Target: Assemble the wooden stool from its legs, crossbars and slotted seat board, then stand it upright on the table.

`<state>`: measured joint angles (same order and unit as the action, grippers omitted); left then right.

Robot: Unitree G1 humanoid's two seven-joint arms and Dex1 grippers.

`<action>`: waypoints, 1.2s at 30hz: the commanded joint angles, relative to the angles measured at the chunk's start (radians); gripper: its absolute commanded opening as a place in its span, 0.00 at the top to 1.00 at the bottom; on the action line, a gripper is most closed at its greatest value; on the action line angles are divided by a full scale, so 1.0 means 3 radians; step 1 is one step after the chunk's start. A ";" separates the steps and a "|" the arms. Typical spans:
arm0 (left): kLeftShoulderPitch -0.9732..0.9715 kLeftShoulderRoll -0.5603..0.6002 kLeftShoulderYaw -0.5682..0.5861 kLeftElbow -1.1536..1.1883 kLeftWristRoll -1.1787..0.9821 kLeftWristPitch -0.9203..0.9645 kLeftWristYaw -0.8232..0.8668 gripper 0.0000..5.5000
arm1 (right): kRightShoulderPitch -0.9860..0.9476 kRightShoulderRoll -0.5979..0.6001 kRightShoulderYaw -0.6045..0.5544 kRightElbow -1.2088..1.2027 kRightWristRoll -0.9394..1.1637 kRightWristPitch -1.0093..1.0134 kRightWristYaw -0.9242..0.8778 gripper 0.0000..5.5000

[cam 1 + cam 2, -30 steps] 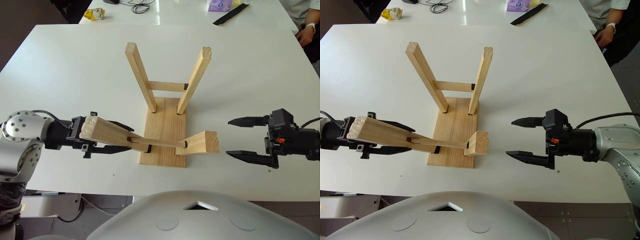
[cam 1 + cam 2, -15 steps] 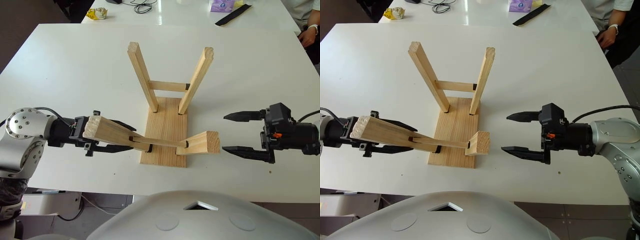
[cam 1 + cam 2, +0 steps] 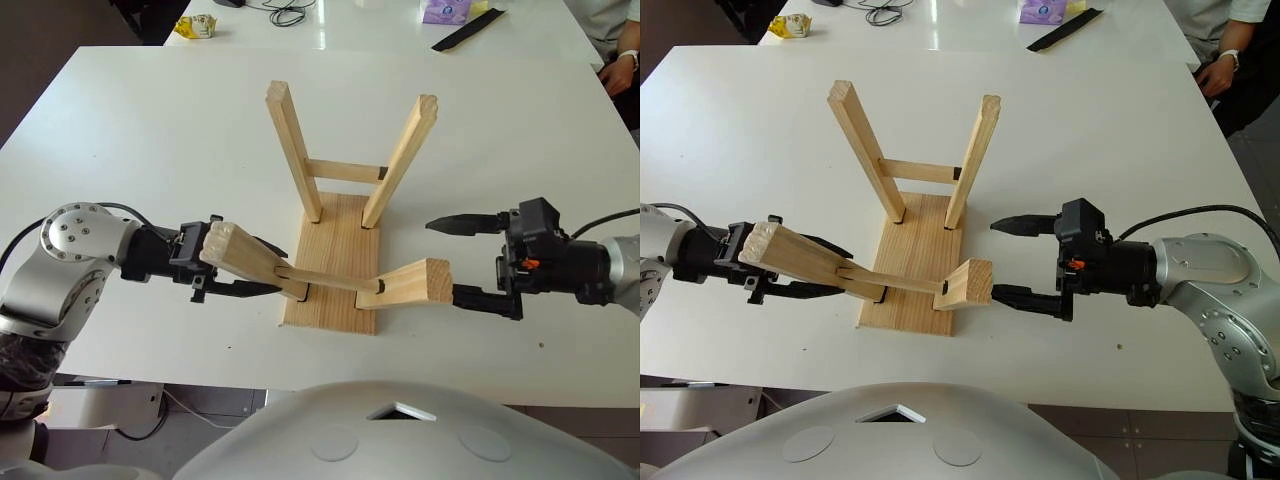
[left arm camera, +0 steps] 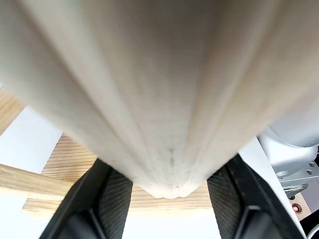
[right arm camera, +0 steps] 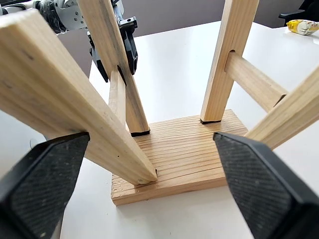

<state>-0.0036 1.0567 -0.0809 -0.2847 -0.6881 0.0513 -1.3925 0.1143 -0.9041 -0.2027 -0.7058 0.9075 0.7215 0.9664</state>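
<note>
Four pale wooden legs (image 3: pixel 293 150) with two thin wooden crossbars (image 3: pixel 345 171) stand slotted in the grooved wooden seat board (image 3: pixel 338 250), flat on the white table (image 3: pixel 150 130); left gripper (image 3: pixel 262 268) seemingly clamped on the near-left leg (image 3: pixel 240 258), right gripper (image 3: pixel 442 258) fingers spread apart about the near-right leg (image 3: pixel 405 283) end.

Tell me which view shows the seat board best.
The left eye view: the board shows nearly its full outline from above. The right eye view gives the same. The right wrist view has it close up, from the side; the left wrist view, a strip of it behind the held leg.
</note>
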 commanded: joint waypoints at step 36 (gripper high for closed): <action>-0.0229 -0.0348 -0.0796 0.0252 0.1134 0.0585 0.1222 0.63 | -0.0735 0.0688 0.0354 0.0508 -0.0719 0.0073 -0.1444 0.17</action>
<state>-0.1214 0.9605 -0.1784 -0.2611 -0.5954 0.1152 -1.0765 -0.0502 -0.7261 -0.1311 -0.5766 0.7450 0.7524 0.5836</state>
